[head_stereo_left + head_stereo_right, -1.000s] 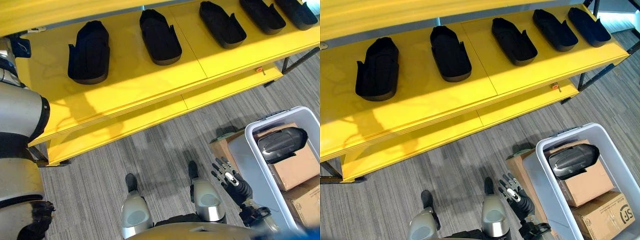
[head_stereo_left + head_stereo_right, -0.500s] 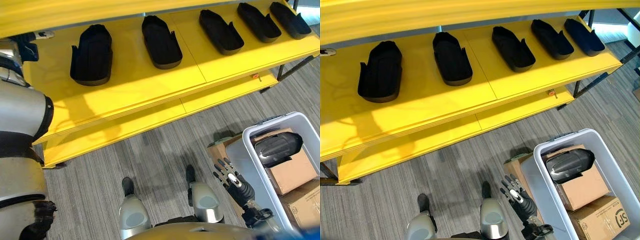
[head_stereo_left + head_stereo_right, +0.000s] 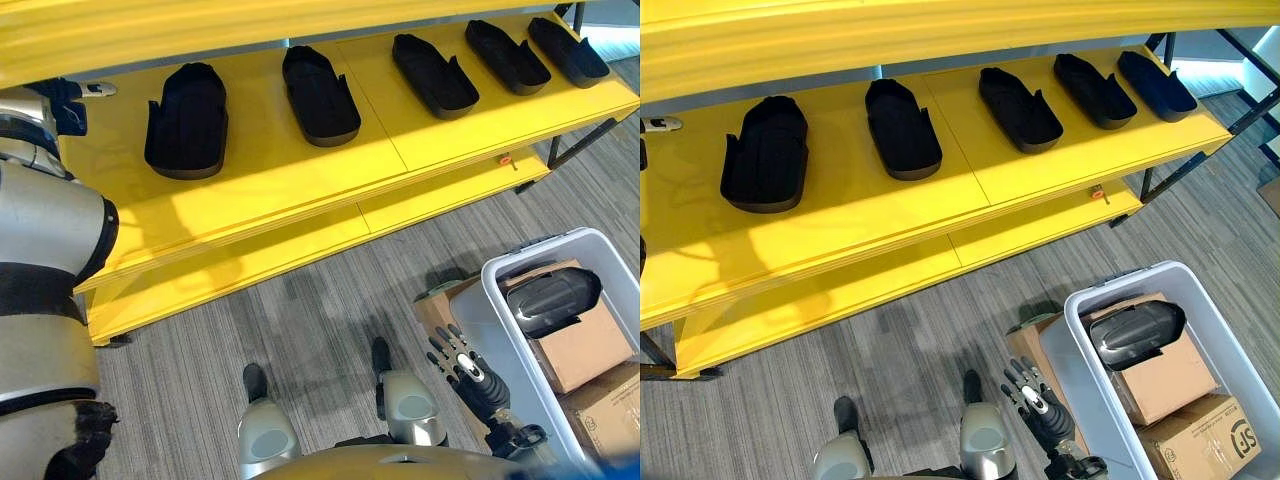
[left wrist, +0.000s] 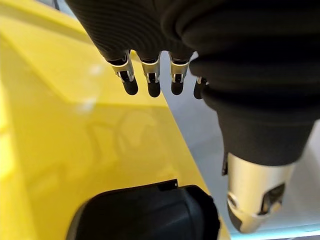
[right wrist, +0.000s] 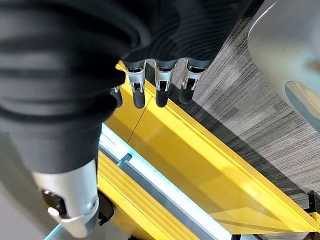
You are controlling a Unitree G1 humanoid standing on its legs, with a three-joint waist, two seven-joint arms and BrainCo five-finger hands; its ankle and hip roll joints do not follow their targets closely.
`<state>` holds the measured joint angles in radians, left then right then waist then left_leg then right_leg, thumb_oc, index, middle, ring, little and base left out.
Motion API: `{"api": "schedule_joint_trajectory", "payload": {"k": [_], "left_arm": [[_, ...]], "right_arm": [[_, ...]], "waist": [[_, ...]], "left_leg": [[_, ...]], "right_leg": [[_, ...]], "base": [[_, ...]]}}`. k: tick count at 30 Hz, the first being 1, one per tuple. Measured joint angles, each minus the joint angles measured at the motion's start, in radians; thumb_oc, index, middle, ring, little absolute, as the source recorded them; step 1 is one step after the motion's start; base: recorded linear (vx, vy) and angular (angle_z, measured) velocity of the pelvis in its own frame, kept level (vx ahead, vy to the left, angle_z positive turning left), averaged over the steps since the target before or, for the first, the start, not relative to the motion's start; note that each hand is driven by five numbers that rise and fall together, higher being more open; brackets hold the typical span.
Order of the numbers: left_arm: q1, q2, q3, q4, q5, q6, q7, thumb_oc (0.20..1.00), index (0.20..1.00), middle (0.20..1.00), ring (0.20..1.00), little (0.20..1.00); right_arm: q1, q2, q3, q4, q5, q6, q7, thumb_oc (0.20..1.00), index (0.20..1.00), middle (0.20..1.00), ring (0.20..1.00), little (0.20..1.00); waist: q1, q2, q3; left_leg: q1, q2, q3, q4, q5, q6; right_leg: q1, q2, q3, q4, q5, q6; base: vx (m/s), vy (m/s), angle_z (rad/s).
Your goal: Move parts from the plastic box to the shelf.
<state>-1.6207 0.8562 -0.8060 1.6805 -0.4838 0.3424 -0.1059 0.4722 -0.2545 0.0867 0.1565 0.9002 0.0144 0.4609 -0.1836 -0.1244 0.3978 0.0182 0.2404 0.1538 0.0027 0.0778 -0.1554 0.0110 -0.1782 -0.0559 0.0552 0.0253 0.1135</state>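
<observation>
Left eye view has shifted only slightly: my right hand point(image 3: 465, 368), fingers spread and empty, now hangs nearer the plastic box point(image 3: 500, 300); its part point(image 3: 552, 299) awaits, left hand point(image 4: 150, 75) relaxed over the shelf point(image 3: 300, 170).

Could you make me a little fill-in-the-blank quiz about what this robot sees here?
1. The yellow shelf carries ___ black parts in a row.
2. One dark part lies in the plastic box on top of a ___ box.
3. The right hand hangs beside the plastic box with its fingers ___.
4. The left hand is over the shelf and holds ___.

Missing words: five; cardboard; open; nothing
</observation>
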Motion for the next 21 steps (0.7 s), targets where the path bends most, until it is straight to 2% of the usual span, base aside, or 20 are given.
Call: {"api": "schedule_joint_trajectory", "payload": {"k": [5,12,21], "left_arm": [[0.004,-0.030,-0.056,0.000,0.051,0.010,-0.006,1.000,1.000,1.000,1.000,1.000],[0.094,-0.030,-0.038,0.001,0.075,0.047,-0.025,1.000,1.000,1.000,1.000,1.000],[0.117,-0.028,-0.011,0.001,0.082,0.068,-0.042,1.000,1.000,1.000,1.000,1.000]], "right_arm": [[0.005,0.001,-0.005,0.000,0.000,-0.001,0.000,1.000,1.000,1.000,1.000,1.000],[0.012,0.004,-0.048,0.053,0.000,-0.002,0.008,1.000,1.000,1.000,1.000,1.000],[0.015,0.004,-0.048,0.089,0.000,-0.001,0.010,1.000,1.000,1.000,1.000,1.000]], "waist": [[-0.015,0.004,-0.003],[-0.043,0.034,-0.043],[-0.047,0.040,-0.050]], "left_leg": [[0.001,0.000,0.000,-0.001,-0.001,0.004],[0.022,-0.003,0.008,-0.036,0.012,0.004],[0.040,-0.004,0.023,-0.060,0.021,0.005]], "right_leg": [[-0.001,0.000,0.000,0.004,0.000,0.000],[-0.001,0.000,0.002,0.004,-0.002,-0.003],[-0.003,0.001,0.014,0.006,-0.003,-0.003]], "base": [[0.00,0.000,0.00],[0.00,0.000,0.00],[0.01,-0.002,-0.03]]}}
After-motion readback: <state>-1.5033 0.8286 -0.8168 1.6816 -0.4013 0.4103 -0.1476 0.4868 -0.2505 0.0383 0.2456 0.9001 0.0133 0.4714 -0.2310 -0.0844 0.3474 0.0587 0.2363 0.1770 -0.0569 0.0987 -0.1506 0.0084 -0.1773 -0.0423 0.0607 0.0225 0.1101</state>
